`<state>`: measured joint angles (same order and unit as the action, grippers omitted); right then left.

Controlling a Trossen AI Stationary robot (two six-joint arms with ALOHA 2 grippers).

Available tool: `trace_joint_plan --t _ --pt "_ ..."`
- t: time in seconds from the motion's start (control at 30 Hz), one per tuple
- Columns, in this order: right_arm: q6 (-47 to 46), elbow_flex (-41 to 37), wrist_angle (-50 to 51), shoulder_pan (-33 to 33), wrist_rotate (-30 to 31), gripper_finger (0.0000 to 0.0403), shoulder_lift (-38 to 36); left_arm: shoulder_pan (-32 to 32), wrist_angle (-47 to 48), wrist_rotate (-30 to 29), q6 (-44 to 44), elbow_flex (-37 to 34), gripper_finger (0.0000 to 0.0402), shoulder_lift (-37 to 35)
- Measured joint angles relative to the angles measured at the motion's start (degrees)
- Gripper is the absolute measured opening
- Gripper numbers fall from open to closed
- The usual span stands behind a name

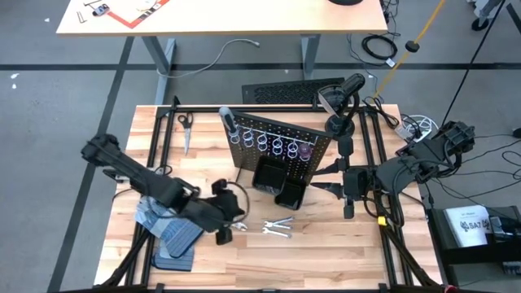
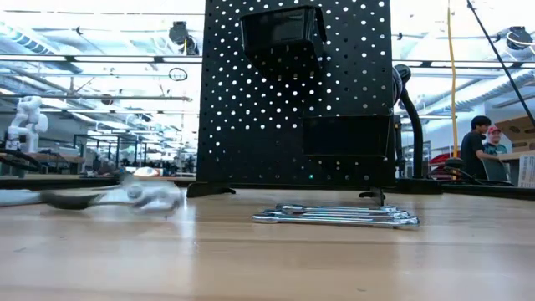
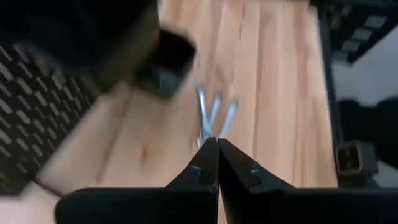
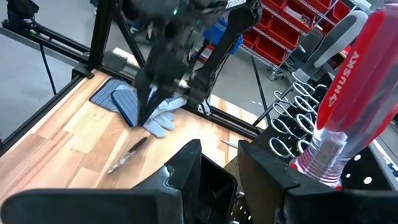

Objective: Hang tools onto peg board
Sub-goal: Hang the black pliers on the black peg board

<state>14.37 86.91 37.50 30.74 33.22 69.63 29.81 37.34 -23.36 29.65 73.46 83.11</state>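
Note:
The black peg board (image 1: 281, 146) stands upright mid-table with a row of silver rings (image 1: 277, 146) and two black bins (image 1: 269, 175). A red-handled screwdriver (image 4: 348, 81) hangs in a ring at its right end, and a grey-handled one (image 1: 229, 121) at its left end. Silver wrenches (image 1: 277, 227) lie flat on the table before the board. A dark-and-silver tool (image 4: 127, 154) lies on the wood near them. My left gripper (image 3: 217, 146) hangs shut above the table, left of the wrenches, with nothing in it. My right gripper (image 4: 219, 177) stands open beside the board's right end.
Blue-grey work gloves (image 1: 175, 232) lie at the near left under my left arm. Scissors (image 1: 186, 124) rest at the far left. A black ribbed mat (image 1: 285, 91) lies beyond the table's far edge. Two people (image 2: 481, 146) stand in the room behind.

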Motion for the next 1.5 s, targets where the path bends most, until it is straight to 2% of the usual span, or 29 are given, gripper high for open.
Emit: trace_joint_plan --t 0.17,0.3,0.4,0.5,0.57,0.63,0.87,1.03,1.17,1.3,1.4,1.5 --pt "-0.28 0.00 -0.10 0.00 0.01 0.0100 0.00 1.08 -1.21 -6.40 -4.06 0.12 0.0001 -3.79" --pt "-1.13 0.00 -0.17 0.00 0.01 0.0100 0.00 1.01 1.96 -6.35 -4.41 0.12 0.0001 -3.16" --pt "-1.24 0.00 -0.20 0.00 -0.01 0.0100 0.00 0.97 5.54 -4.84 -2.79 -0.38 0.0016 -0.53" --pt "-1.66 0.00 -0.34 0.00 -0.01 0.0100 0.00 0.88 7.42 1.06 -2.49 -2.96 0.0055 3.65" --pt "-1.68 0.00 -0.59 0.00 -0.01 0.0100 0.00 0.94 8.22 5.97 -1.92 -4.34 0.0090 7.25" --pt "-1.68 0.00 -0.97 0.00 -0.01 0.0100 0.00 1.03 8.29 8.49 -2.62 -5.52 0.0129 10.92" --pt "-1.72 0.00 -1.82 0.00 -0.01 0.0100 0.00 0.11 4.28 7.77 -7.26 -5.91 0.0269 20.70" --pt "-2.78 0.00 -1.91 0.00 -0.02 0.0100 0.00 -1.84 3.04 10.44 -13.05 -5.83 0.0323 25.28" --pt "-2.78 0.00 -2.21 0.02 -0.03 0.0100 0.04 -4.58 4.23 14.91 -14.57 -5.50 0.0326 28.01" --pt "-2.80 0.00 -2.25 0.02 -0.04 0.0100 0.04 -7.33 4.28 20.51 -15.30 -5.32 0.0307 29.20" --pt "-2.80 0.00 -2.23 0.00 -0.04 0.0100 0.04 -8.76 3.67 22.45 -15.63 -5.37 0.0269 29.40" --pt "-2.80 0.00 -2.21 0.01 -0.04 0.0100 0.04 -9.88 3.03 22.72 -15.63 -5.50 0.0208 29.45"
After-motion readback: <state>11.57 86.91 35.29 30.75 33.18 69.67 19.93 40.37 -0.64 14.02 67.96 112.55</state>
